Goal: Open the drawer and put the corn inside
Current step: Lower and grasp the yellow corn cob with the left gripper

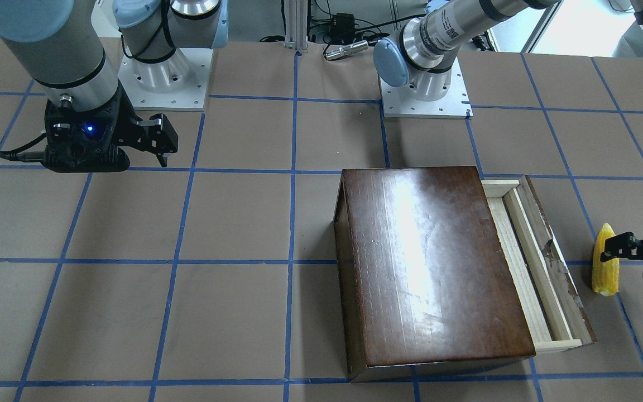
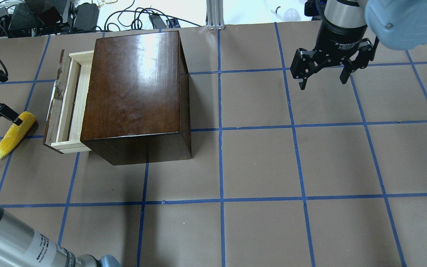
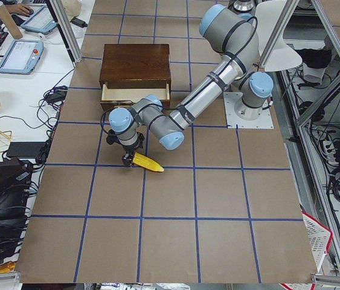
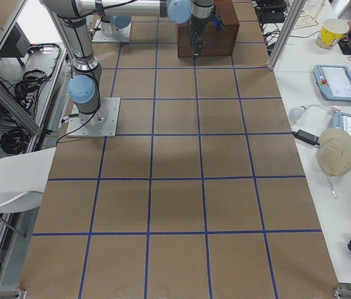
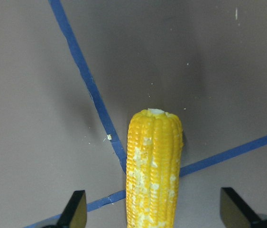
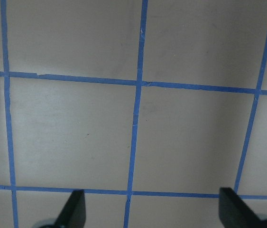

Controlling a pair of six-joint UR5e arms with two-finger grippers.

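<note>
The yellow corn [image 2: 13, 135] lies on the table just outside the drawer front, also in the front view [image 1: 605, 273] and the left wrist view [image 5: 153, 171]. The drawer [image 2: 67, 104] of pale wood is pulled partway out of the dark-brown box [image 2: 135, 92] and what shows of its inside [image 1: 528, 262] is empty. My left gripper [image 2: 7, 98] is open, low over the corn's blunt end, with a finger [image 5: 76, 209] on each side of it and not touching. My right gripper [image 2: 323, 83] is open and empty above bare table, far from the box.
The table is brown paper with a blue tape grid. The two arm bases [image 1: 165, 72] [image 1: 425, 89] stand at the robot's edge. My left forearm [image 2: 13, 241] crosses the near left corner in the overhead view. Cables lie beyond the far edge.
</note>
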